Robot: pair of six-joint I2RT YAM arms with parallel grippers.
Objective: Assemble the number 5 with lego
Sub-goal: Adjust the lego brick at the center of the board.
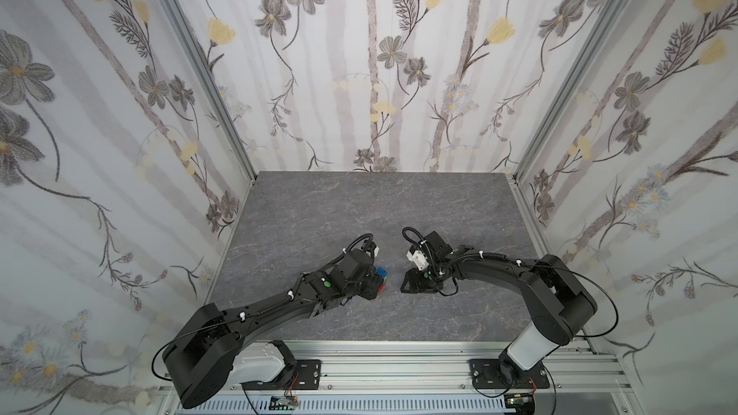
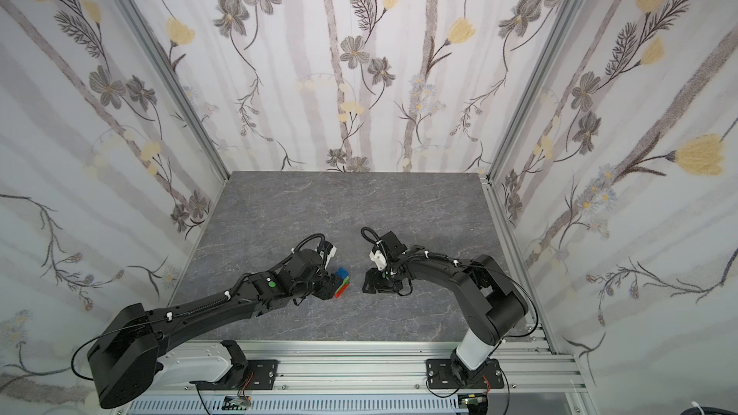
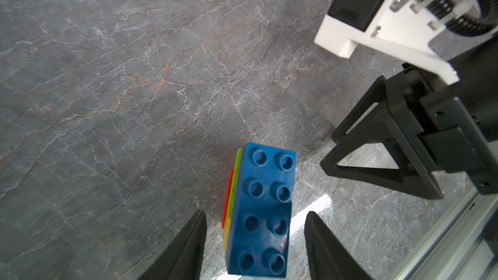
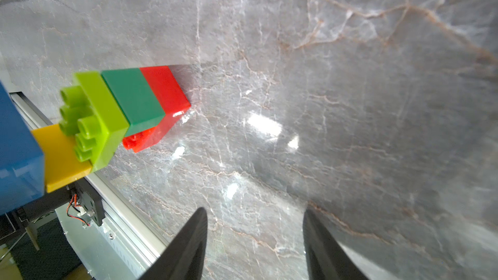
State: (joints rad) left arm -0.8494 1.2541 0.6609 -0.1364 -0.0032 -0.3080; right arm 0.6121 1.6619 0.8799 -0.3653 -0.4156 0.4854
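The lego stands joined as one small stack (image 1: 382,278) (image 2: 342,281) on the grey table, between the two arms. Its red brick (image 4: 164,95) rests on the table. Above it come dark green (image 4: 132,95), lime-green (image 4: 99,114), yellow (image 4: 62,157) and blue (image 4: 16,152). The blue brick's (image 3: 262,211) studs face the left wrist camera. My left gripper (image 3: 256,212) (image 1: 373,287) straddles this top brick, open, with a gap on each side. My right gripper (image 4: 254,211) (image 1: 413,285) (image 3: 390,157) is open and empty, just right of the stack.
The marble-patterned table (image 1: 359,209) is walled by flowered panels on three sides. An aluminium rail (image 1: 399,361) with both arm bases runs along the near edge.
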